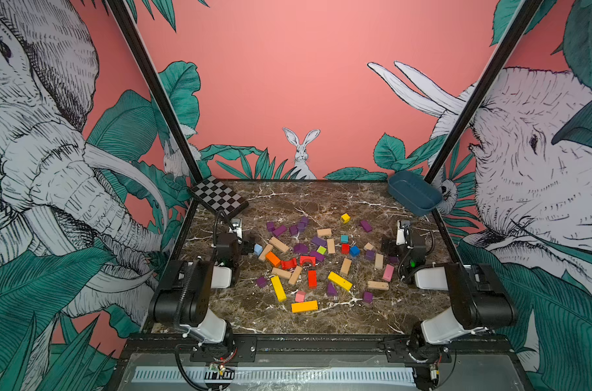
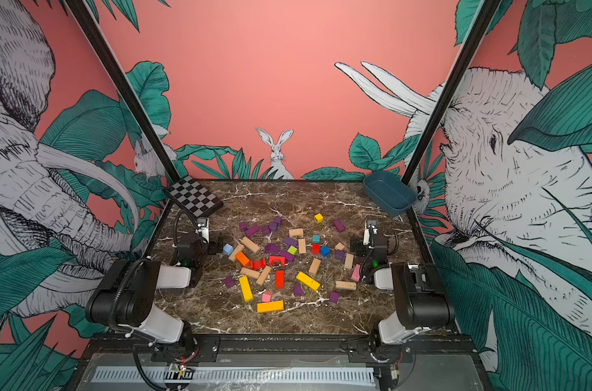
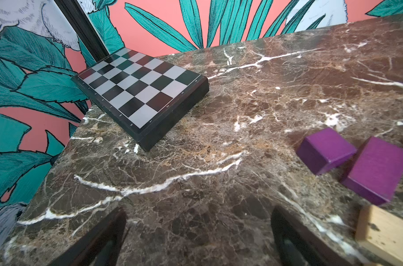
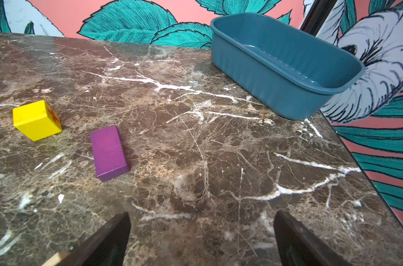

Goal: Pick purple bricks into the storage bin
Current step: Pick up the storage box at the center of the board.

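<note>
Several purple bricks lie scattered among other blocks mid-table, such as a bar [image 1: 280, 231], a far-right bar [image 1: 366, 225] and a near cube [image 1: 367, 297]. My left gripper [image 1: 236, 227] is at the left of the pile, open and empty [image 3: 199, 214]. In the left wrist view a purple cube [image 3: 325, 149] and a purple bar [image 3: 378, 169] lie off to its side. My right gripper [image 1: 402, 228] is at the right, open over bare marble [image 4: 201, 217], with a purple bar [image 4: 108, 152] ahead. The dark blue storage bin [image 1: 413, 193] [image 4: 253, 73] sits in the far right corner and holds nothing.
A checkerboard slab [image 1: 219, 196] [image 3: 138, 87] lies in the far left corner. Tan, red, orange, yellow, pink and blue blocks mix with the purple ones. A yellow cube [image 4: 35, 119] sits near the far-right bar. A tan block [image 3: 384, 235] lies beside my left gripper.
</note>
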